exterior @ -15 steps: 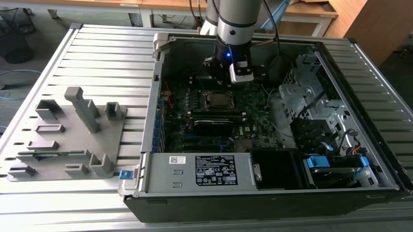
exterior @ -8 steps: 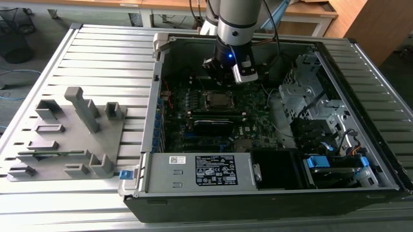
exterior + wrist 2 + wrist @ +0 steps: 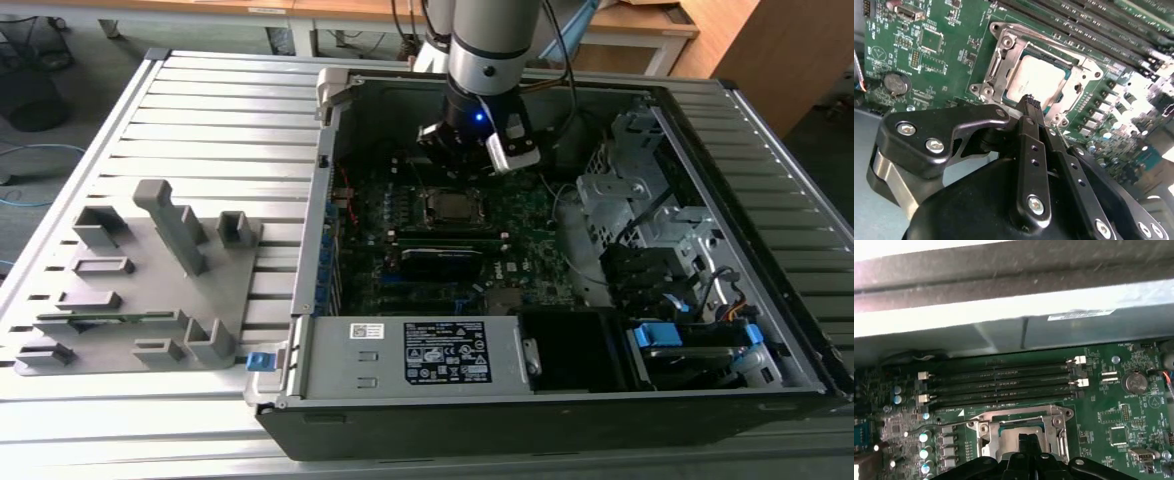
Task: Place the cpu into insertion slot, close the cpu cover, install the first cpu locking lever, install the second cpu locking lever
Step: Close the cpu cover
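The cpu (image 3: 1036,80) lies flat in the insertion slot (image 3: 451,206), its pale silver face showing through the window of the cpu cover (image 3: 1004,55). The cover's metal frame lies down over the chip. My gripper (image 3: 1029,100) hovers just above the socket's near edge with its black fingers (image 3: 1026,130) pressed together and nothing between them. The first wrist view shows the same fingertips (image 3: 1026,440) in front of the socket frame (image 3: 1019,420). From the exterior view the gripper (image 3: 461,165) hangs inside the open computer case, just behind the socket.
Long memory slots (image 3: 999,385) run beside the socket, and a coin battery (image 3: 1135,382) sits on the board. A black card (image 3: 447,260), the power supply (image 3: 414,355) and a drive cage (image 3: 641,190) crowd the case. A grey fixture rack (image 3: 147,280) stands at the exterior view's left.
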Controlling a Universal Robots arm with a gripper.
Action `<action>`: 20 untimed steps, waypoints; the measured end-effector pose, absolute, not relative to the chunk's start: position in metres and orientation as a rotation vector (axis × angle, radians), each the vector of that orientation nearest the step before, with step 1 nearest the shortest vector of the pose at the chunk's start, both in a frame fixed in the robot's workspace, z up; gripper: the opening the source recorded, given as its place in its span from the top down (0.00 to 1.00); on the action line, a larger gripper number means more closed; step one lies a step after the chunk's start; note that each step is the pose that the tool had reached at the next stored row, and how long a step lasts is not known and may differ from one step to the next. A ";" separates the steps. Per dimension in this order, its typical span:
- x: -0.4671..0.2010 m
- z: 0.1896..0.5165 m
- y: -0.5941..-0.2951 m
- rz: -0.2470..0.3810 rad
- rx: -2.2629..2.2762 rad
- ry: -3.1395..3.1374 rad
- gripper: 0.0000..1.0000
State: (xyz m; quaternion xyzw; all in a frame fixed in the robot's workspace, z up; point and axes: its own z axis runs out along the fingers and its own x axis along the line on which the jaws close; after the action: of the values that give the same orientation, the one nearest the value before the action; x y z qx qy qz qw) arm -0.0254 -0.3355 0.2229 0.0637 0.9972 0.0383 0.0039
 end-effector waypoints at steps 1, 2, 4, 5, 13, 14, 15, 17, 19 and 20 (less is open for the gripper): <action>-0.026 0.223 -0.335 0.107 0.199 3.125 0.89; -0.026 0.223 -0.335 0.089 0.198 3.125 0.89; -0.027 0.223 -0.335 0.054 0.196 3.125 0.89; -0.027 0.222 -0.335 0.041 0.194 3.125 0.89; -0.031 0.219 -0.335 0.029 0.158 3.109 0.89; -0.031 0.219 -0.335 0.029 0.153 3.105 0.89; -0.032 0.218 -0.336 0.029 0.148 3.104 0.89; -0.035 0.218 -0.335 0.030 0.142 3.102 0.89; -0.039 0.218 -0.335 0.030 0.140 3.101 0.89; -0.041 0.218 -0.335 0.029 0.139 3.101 0.89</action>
State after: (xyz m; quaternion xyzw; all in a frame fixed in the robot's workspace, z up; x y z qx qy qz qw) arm -0.0413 -0.3355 0.2176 0.0448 0.9988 0.0095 0.0189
